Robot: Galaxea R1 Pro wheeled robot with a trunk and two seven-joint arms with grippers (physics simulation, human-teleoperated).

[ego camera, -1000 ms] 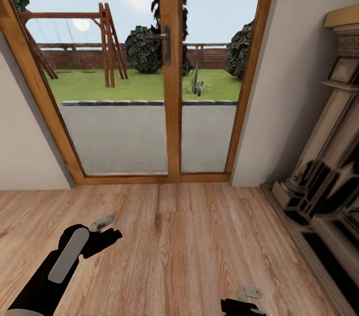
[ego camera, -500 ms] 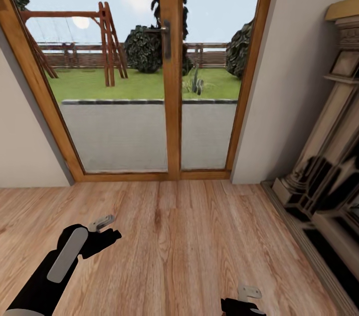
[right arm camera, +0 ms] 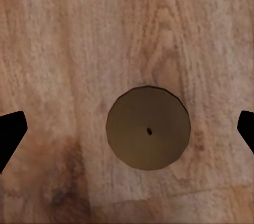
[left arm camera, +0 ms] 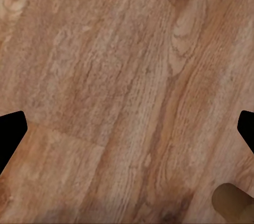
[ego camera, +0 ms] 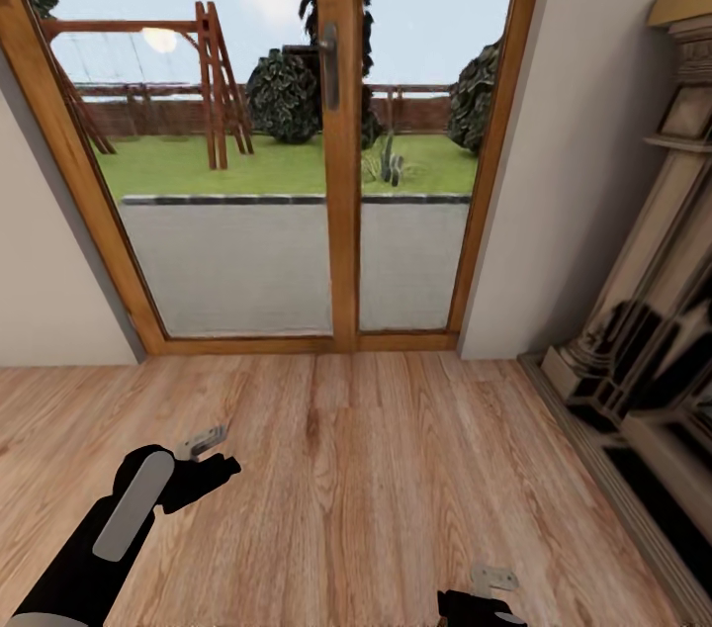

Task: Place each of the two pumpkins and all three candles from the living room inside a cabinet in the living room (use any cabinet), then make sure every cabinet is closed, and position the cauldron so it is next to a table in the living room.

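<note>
Wood floor (ego camera: 376, 469) | right gripper (right arm camera: 127, 128) spread above candle (right arm camera: 148, 127)

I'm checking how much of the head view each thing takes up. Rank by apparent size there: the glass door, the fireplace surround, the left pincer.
Largest to smallest:
1. Glass door
2. Fireplace surround, cut off by the picture's edge
3. Left pincer, though it is nearest the camera

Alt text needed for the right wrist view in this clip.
A candle seen end-on as a tan disc with a dark wick dot stands on the wood floor, centred between the open right gripper's dark fingertips.
</note>
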